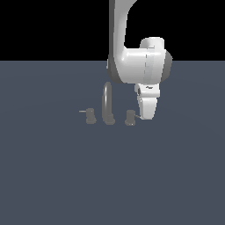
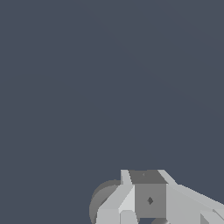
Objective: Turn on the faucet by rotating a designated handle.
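Note:
The faucet (image 1: 107,105) is a small grey-brown set on the flat floor, with a tall arched spout in the middle. The handle (image 1: 130,117) is the stubby knob on the exterior view's right, and its thin lever points right. My gripper (image 1: 148,115) hangs straight down just right of that lever's tip, close to it or touching it. Its white fingers look pressed together and hold nothing. In the wrist view the gripper (image 2: 146,177) fills the lower edge. A round grey shape (image 2: 100,199) shows partly behind it; I cannot tell what it is.
A twin knob (image 1: 90,115) with a lever pointing left stands on the other side of the spout. The floor (image 1: 112,176) is flat dark blue-grey all around. The white arm (image 1: 132,57) comes down from above, on the camera's side of the faucet.

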Available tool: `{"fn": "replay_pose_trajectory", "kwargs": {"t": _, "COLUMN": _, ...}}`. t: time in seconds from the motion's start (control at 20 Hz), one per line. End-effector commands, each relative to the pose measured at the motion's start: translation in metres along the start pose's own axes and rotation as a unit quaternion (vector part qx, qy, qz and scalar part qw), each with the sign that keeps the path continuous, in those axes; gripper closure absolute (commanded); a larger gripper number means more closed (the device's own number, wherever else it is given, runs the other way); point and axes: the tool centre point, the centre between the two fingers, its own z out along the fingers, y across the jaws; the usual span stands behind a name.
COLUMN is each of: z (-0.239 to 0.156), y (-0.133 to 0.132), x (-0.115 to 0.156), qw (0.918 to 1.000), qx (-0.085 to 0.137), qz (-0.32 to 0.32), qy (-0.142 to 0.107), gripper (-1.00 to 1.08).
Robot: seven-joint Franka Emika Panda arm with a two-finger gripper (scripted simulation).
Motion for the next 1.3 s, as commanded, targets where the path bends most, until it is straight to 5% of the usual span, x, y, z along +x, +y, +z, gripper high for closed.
{"fn": "replay_pose_trajectory", "kwargs": {"t": 0.0, "z": -0.001, "y": 0.009, "x": -0.012, "qw": 0.9999, "qx": -0.006, "qz": -0.007, "qy": -0.004, "gripper": 1.08}}
{"fn": "replay_pose_trajectory", "kwargs": {"t": 0.05, "z": 0.000, "y": 0.005, "x": 0.002, "qw": 1.0000, "qx": -0.004, "qz": 0.002, "qy": 0.000, "gripper": 1.08}}
{"fn": "replay_pose_trajectory", "kwargs": {"t": 0.55, "z": -0.001, "y": 0.029, "x": -0.042, "qw": 1.0000, "qx": -0.006, "qz": -0.006, "qy": -0.003, "gripper": 1.08}}
{"fn": "replay_pose_trajectory", "kwargs": {"t": 0.6, "z": -0.001, "y": 0.029, "x": -0.042, "qw": 1.0000, "qx": -0.006, "qz": -0.006, "qy": -0.003, "gripper": 1.08}}
{"fn": "replay_pose_trajectory", "kwargs": {"t": 0.65, "z": -0.001, "y": 0.026, "x": -0.012, "qw": 0.9999, "qx": -0.004, "qz": 0.013, "qy": 0.003, "gripper": 1.08}}
{"fn": "replay_pose_trajectory", "kwargs": {"t": 1.05, "z": -0.001, "y": 0.020, "x": -0.081, "qw": 1.0000, "qx": -0.007, "qz": -0.006, "qy": -0.003, "gripper": 1.08}}
{"fn": "replay_pose_trajectory", "kwargs": {"t": 1.1, "z": -0.001, "y": 0.020, "x": -0.081, "qw": 1.0000, "qx": -0.007, "qz": -0.006, "qy": -0.003, "gripper": 1.08}}
{"fn": "replay_pose_trajectory", "kwargs": {"t": 1.15, "z": -0.001, "y": 0.024, "x": -0.029, "qw": 0.9996, "qx": -0.008, "qz": 0.027, "qy": 0.008, "gripper": 1.08}}
{"fn": "replay_pose_trajectory", "kwargs": {"t": 1.25, "z": -0.001, "y": 0.017, "x": -0.039, "qw": 0.9997, "qx": -0.008, "qz": 0.022, "qy": 0.006, "gripper": 1.08}}
